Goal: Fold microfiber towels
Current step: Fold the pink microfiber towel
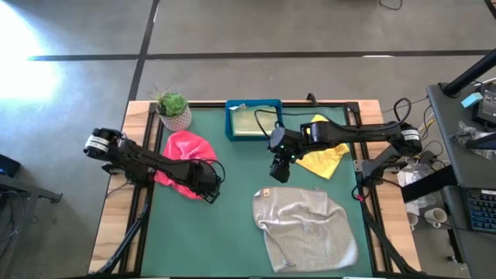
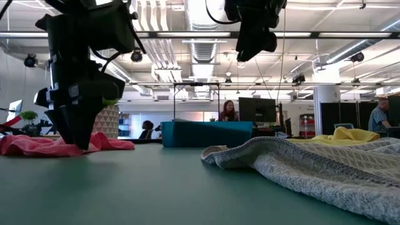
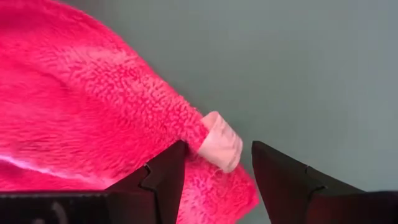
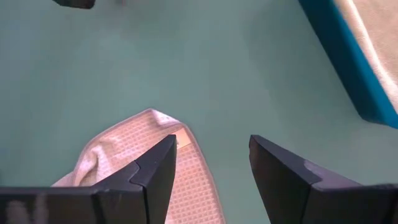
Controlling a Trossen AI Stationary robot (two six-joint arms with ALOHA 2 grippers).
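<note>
Three soft microfiber towels lie loose on the green bench (image 1: pixel 232 232): one crumpled hot pink towel (image 1: pixel 184 147) at the left, one larger light grey waffle-weave towel (image 1: pixel 306 225) at front right, one yellow towel (image 1: pixel 325 159) behind it (partly under the right arm). One blue rectangular plastic tray (image 1: pixel 253 120) sits at the back beside one small potted green plant (image 1: pixel 172 108). The left gripper (image 3: pixel 214 180) sits low at the pink towel's tagged corner, fingers parted around it. The right gripper (image 4: pixel 211 174) hangs above the grey towel's corner, fingers spread and empty.

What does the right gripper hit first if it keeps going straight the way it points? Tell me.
Probably the bare green mat: the open right gripper hangs above the table, pointing down just past the light grey towel's labelled corner. The exact landing spot is uncertain; it could meet that corner instead.
</note>
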